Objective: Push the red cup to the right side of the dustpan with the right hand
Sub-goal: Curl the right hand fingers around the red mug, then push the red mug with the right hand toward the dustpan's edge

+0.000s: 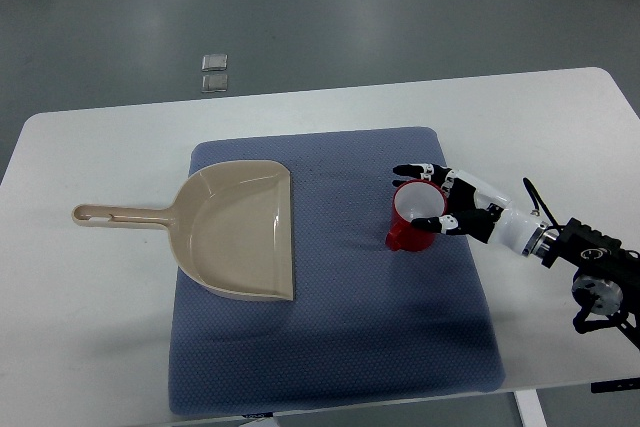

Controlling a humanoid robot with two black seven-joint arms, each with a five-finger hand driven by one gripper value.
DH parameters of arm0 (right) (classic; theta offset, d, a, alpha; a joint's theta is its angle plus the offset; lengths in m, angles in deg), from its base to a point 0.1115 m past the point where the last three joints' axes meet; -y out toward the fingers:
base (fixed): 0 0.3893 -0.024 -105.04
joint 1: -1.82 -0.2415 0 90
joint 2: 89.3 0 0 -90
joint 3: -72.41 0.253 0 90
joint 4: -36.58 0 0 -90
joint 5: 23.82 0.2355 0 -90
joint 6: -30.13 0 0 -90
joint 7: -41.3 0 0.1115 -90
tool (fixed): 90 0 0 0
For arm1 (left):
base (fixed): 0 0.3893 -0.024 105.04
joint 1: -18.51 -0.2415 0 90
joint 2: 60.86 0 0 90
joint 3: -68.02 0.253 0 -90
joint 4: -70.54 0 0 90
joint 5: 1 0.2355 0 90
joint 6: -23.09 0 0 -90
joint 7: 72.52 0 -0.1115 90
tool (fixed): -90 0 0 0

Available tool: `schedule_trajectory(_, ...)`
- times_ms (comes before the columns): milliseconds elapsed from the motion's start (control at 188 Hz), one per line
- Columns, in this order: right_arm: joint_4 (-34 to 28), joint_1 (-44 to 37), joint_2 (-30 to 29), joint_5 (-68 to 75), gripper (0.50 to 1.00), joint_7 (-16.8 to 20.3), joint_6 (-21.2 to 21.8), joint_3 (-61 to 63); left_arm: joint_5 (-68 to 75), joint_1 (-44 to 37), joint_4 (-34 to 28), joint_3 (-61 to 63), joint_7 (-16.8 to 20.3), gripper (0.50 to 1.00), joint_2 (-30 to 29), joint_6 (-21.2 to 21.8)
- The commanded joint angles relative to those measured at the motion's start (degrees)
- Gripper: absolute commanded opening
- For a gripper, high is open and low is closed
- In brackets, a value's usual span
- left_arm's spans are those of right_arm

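A red cup [412,217] stands upright on the blue mat [330,327], to the right of a beige dustpan [240,232] whose handle points left. My right hand [440,199] comes in from the right edge and sits against the cup's right rim. Its fingers are spread: some reach past the back of the cup, and the thumb lies at the front rim. The hand holds nothing. A gap of mat separates the cup from the dustpan's open mouth. No left arm shows.
The white table [90,347] carries the mat in its middle. Two small metal floor plates [214,73] lie beyond the table's far edge. The right arm's black wrist joint [600,277] sits near the right table edge.
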Motion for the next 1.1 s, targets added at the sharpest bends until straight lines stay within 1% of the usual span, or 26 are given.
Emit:
schedule_trajectory(0, 0.61, 0.00, -0.71, -0.01, 0.934, 0.01, 0.00, -0.11, 0.00, 0.00, 0.01, -0.07, 0.00, 1.000, 0.00, 0.00)
schedule_trajectory(766, 2.11, 0.27, -2.82, -0.10, 0.934, 0.01, 0.00, -0.20, 0.00, 0.00, 0.01, -0.07, 0.00, 1.000, 0.00, 0.00)
schedule_trajectory(830, 2.11, 0.18, -2.82, -0.10, 0.932, 0.01, -0.98, -0.73, 0.00, 0.00, 0.01, -0.07, 0.00, 1.000, 0.00, 0.00)
schedule_trajectory(1016, 2.19, 0.27, -2.90, -0.10, 0.932, 0.01, -1.69, -2.05, 0.00, 0.00, 0.10, -0.07, 0.00, 1.000, 0.00, 0.00)
schedule_trajectory(1096, 2.37, 0.27, -3.34, -0.28, 0.934, 0.01, -2.74, -2.13, 0.00, 0.00, 0.10, -0.07, 0.00, 1.000, 0.00, 0.00)
